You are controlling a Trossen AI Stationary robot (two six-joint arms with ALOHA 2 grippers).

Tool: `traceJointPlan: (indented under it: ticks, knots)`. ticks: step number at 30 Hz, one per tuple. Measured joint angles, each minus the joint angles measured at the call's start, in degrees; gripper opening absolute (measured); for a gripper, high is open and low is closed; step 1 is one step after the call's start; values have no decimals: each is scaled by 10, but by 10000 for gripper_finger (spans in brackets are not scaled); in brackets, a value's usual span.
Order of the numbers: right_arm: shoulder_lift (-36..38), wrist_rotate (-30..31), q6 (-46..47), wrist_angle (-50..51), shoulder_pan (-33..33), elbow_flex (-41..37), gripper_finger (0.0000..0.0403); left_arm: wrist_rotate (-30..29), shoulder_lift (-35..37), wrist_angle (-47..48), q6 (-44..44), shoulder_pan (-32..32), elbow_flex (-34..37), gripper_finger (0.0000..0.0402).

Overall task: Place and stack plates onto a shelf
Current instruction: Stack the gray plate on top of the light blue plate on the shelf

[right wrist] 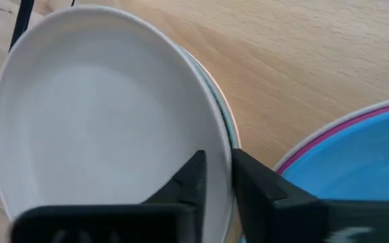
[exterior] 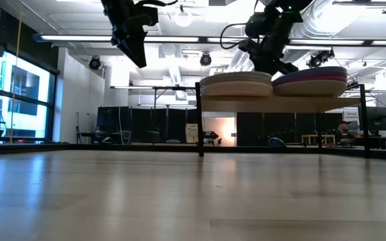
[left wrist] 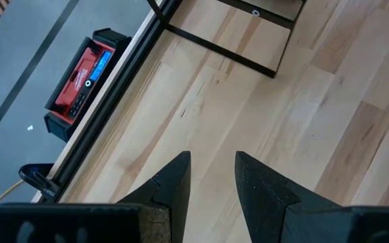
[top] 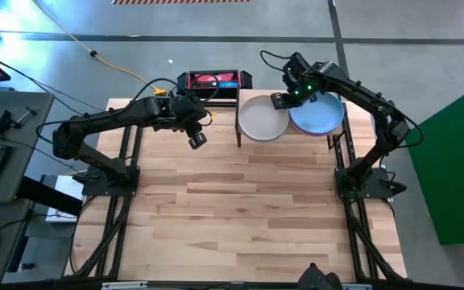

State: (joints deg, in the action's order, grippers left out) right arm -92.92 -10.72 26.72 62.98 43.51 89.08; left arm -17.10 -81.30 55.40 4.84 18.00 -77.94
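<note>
High view: two stacks of plates on the shelf (top: 329,134), beige plate (top: 262,119) topmost beside blue plate (top: 319,117); right gripper (top: 283,100) at the beige rim, nearer than the left gripper (top: 197,138).
Right wrist view: fingers straddle that rim narrowly, perhaps loosening.
Left wrist view: fingers slightly apart, empty.

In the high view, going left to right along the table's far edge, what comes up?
Left gripper over bare table → stack topped by a round beige plate → right gripper → stack topped by a round blue plate.
</note>
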Motion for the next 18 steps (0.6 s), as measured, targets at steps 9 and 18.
traceJointPlan:
  ticks: [9, 18]
  knots:
    - [1, 12, -33, -4, 0, 0, 126, 0, 0, 0, 0, 0, 0, 104]
    - [46, 5, -94, -5, 0, 1, 129, 0, 0, 0, 0, 0, 0, 104]
